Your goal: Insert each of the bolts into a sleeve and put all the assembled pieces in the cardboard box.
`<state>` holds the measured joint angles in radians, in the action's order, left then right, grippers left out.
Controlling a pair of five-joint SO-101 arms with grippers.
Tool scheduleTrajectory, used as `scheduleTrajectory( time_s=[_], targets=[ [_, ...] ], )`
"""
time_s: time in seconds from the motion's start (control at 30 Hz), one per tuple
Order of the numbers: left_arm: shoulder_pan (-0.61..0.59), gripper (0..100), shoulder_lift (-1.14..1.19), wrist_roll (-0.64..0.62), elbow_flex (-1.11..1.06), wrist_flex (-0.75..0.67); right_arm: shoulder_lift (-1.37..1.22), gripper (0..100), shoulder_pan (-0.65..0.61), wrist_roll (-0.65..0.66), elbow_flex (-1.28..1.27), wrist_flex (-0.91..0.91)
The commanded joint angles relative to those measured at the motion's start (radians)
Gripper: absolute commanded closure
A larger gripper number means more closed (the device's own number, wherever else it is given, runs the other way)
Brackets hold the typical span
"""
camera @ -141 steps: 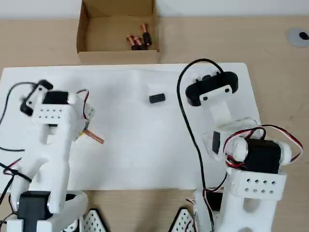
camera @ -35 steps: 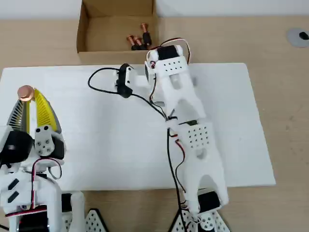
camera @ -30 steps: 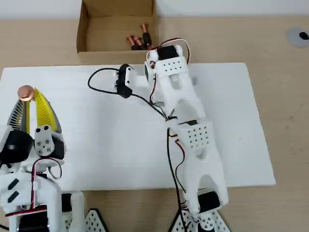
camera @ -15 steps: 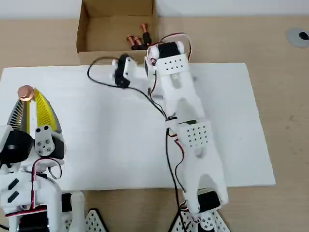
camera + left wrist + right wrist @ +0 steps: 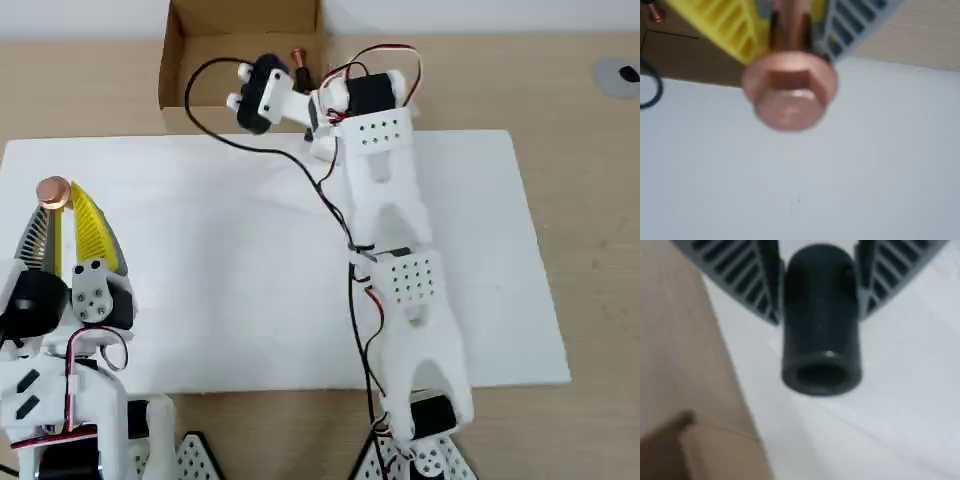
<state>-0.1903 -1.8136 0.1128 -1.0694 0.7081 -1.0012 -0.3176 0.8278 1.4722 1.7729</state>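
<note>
High view: left gripper (image 5: pixel 57 218) clamps the bolt (image 5: pixel 52 192), head outward. The right arm is well apart, at the cardboard box (image 5: pixel 166 72).
Left wrist: bolt shank runs along the fingers.
Right wrist: right gripper (image 5: pixel 820 280) pinches the sleeve (image 5: pixel 821 340), bore open. We judge the axes need lining up.

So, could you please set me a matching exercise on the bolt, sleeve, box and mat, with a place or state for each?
Column one:
1. bolt
2. sleeve
3. box
4. mat

Column two:
A. held in the right gripper
B. white, lying under both arms
C. held in the left gripper
D. holds copper pieces

Pairs: 1-C, 2-A, 3-D, 4-B.
</note>
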Motion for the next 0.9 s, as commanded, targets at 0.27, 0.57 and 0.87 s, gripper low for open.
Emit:
scheduleTrajectory(
  time_s=[0.27,0.57,0.87],
  targets=[
    [-0.018,100,-0.007,0.006,0.061,0.034,0.021,97.5,-0.031,-0.143,-0.294,0.015],
    [-0.075,100,-0.008,0.006,0.14,0.137,0.018,97.1,-0.042,-0.083,-0.535,0.014],
    [-0.11,100,-0.008,0.006,0.14,0.14,0.021,82.3,-0.05,-0.064,-0.549,0.015]
  ],
)
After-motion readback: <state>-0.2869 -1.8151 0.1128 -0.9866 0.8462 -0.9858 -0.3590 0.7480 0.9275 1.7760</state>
